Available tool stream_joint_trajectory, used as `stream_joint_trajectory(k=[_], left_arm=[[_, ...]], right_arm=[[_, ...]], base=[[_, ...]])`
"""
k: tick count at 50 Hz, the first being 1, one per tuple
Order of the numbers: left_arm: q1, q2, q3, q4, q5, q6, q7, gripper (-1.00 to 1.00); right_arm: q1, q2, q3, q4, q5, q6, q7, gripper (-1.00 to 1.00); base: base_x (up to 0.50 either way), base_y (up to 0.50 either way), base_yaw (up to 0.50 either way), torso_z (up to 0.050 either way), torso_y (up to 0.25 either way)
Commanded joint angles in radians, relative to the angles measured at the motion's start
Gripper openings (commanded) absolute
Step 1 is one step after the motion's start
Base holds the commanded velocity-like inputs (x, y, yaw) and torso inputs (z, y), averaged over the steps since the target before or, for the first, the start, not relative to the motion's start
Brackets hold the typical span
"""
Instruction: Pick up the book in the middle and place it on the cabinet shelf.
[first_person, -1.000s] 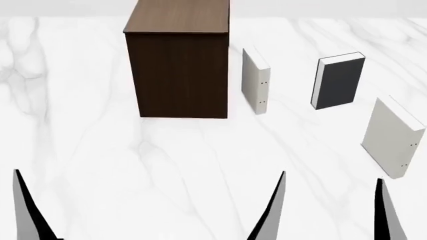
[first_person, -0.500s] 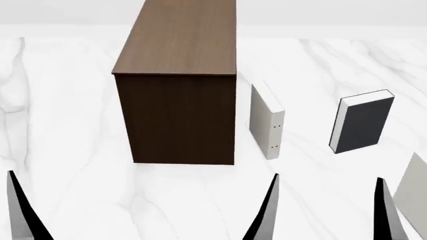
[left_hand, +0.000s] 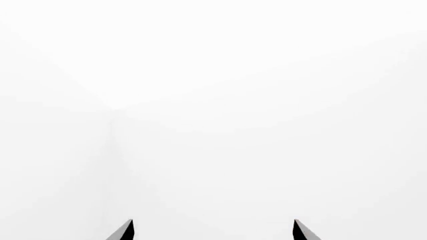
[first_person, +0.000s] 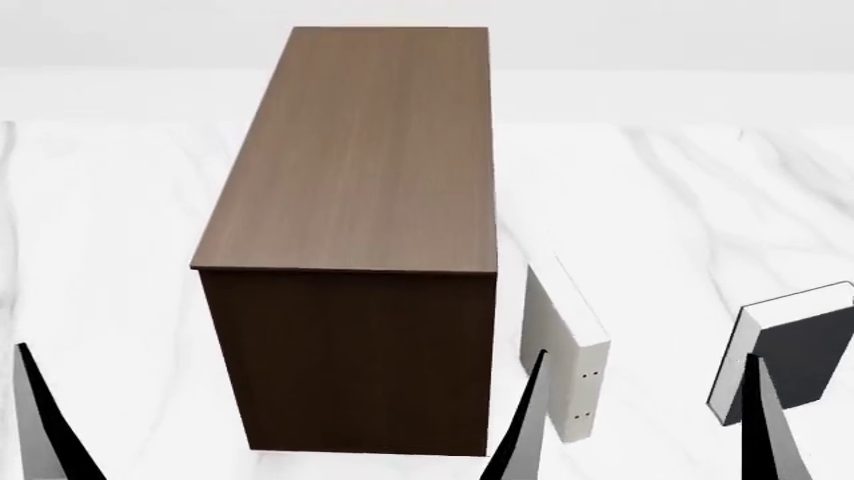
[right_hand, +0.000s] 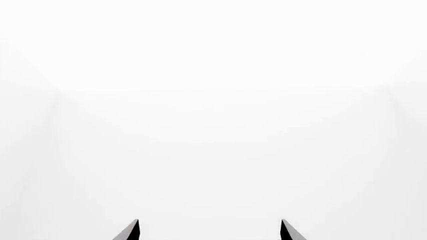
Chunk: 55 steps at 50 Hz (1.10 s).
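Note:
The book (first_person: 798, 358), dark charcoal with white page edges, stands upright on the white marble floor at the head view's right edge. The cabinet shelf (first_person: 358, 150), dark brown with a flat lighter-brown top, fills the middle of the view. My right gripper (first_person: 646, 356) is open and empty, low in the view, with its fingertips (first_person: 534, 400) in front of a cream-white book and the dark book. Only one finger (first_person: 38, 425) of my left gripper shows at bottom left. Both wrist views show only blank white walls and ceiling beyond open jaws: left gripper (left_hand: 213, 220), right gripper (right_hand: 209, 220).
A cream-white book (first_person: 567, 350) with tiny spine dots stands upright between the cabinet and the dark book, close to the cabinet's right side. White marble floor (first_person: 107, 200) lies to the left of and behind the cabinet.
The head view has closed in: the cabinet has grown and dropped lower in the frame, the books have slid down and right, and the far-right cream book has left the view. The grippers stay open.

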Motion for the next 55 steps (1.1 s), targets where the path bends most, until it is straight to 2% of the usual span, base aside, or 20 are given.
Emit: stream_joint_trajectory(k=[1, 10, 15, 22, 24, 31, 39, 46, 51, 55], left_arm=[[0.002, 0.008, -0.017, 0.004, 0.006, -0.002, 0.008, 1.00], [0.002, 0.002, -0.010, 0.004, 0.007, -0.006, 0.001, 1.00], [0.002, -0.003, -0.006, 0.002, 0.006, -0.006, -0.001, 1.00], [0.004, -0.007, 0.004, 0.007, 0.004, -0.014, 0.000, 1.00], [0.005, -0.008, 0.009, 0.006, 0.004, -0.016, 0.001, 1.00], [0.006, -0.014, 0.018, 0.004, 0.002, -0.018, 0.000, 1.00], [0.007, -0.020, 0.029, -0.002, -0.001, -0.021, -0.001, 1.00], [0.006, -0.024, 0.035, -0.003, -0.002, -0.027, -0.002, 1.00], [0.005, -0.027, 0.040, -0.009, -0.002, -0.028, -0.004, 1.00], [0.006, -0.030, 0.043, -0.010, -0.002, -0.028, -0.007, 1.00]], right_arm=[[0.000, -0.008, 0.015, -0.006, -0.012, 0.002, -0.008, 1.00], [0.002, -0.004, 0.010, -0.001, -0.016, 0.002, 0.000, 1.00], [0.015, -0.006, 0.014, -0.002, -0.017, 0.055, 0.011, 1.00], [0.120, -0.039, 0.064, -0.017, -0.023, 0.317, 0.073, 1.00], [0.171, -0.053, 0.097, -0.016, -0.023, 0.438, 0.110, 1.00], [0.296, -0.102, 0.179, 0.040, 0.001, 0.662, 0.220, 1.00], [0.403, -0.102, 0.182, 0.102, 0.001, 0.767, 0.258, 1.00], [0.480, -0.094, 0.169, 0.189, -0.005, 0.777, 0.275, 1.00], [0.541, -0.118, 0.191, 0.226, -0.011, 0.876, 0.341, 1.00], [0.577, -0.125, 0.190, 0.241, -0.021, 0.889, 0.378, 1.00]], base=[[0.50, 0.06, 0.00, 0.000, 0.000], [0.50, 0.05, 0.00, 0.000, 0.001], [0.44, 0.03, 0.00, 0.000, 0.000], [0.00, 0.00, 0.00, 0.000, 0.001], [0.00, 0.00, 0.00, 0.000, 0.000], [0.00, 0.00, 0.00, 0.000, 0.000], [0.00, 0.00, 0.00, 0.000, 0.000], [0.00, 0.00, 0.00, 0.000, 0.000], [0.00, 0.00, 0.00, 0.000, 0.000], [0.00, 0.00, 0.00, 0.000, 0.000]])
